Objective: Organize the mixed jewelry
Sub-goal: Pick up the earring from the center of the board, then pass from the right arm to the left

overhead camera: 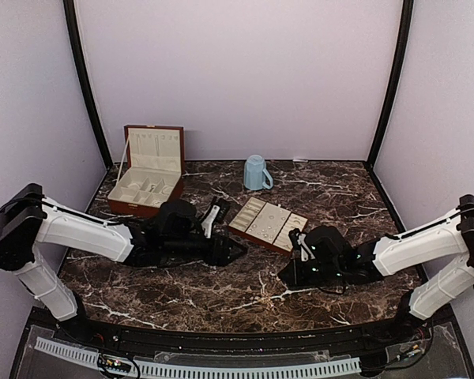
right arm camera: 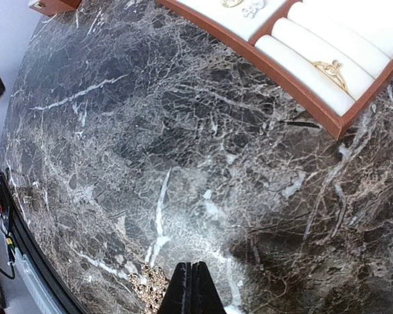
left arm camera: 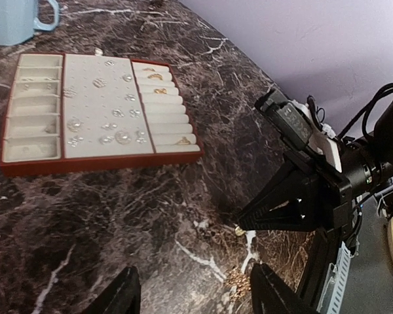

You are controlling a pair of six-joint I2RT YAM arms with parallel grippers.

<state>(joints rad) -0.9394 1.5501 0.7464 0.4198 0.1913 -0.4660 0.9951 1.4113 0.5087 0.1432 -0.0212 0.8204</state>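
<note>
Tray holding mixed jewelry on its centre panel, left pincer open, short of tray's near edge, right pincer closed, low near tray's corner, bare table between.

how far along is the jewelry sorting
Done: many pieces already sit in the tray, a ring on its rolls. In hand: the right gripper is shut, tip at the tabletop, beside a loose glittery heap; the left gripper is open, empty. Left: that heap, at least.
</note>
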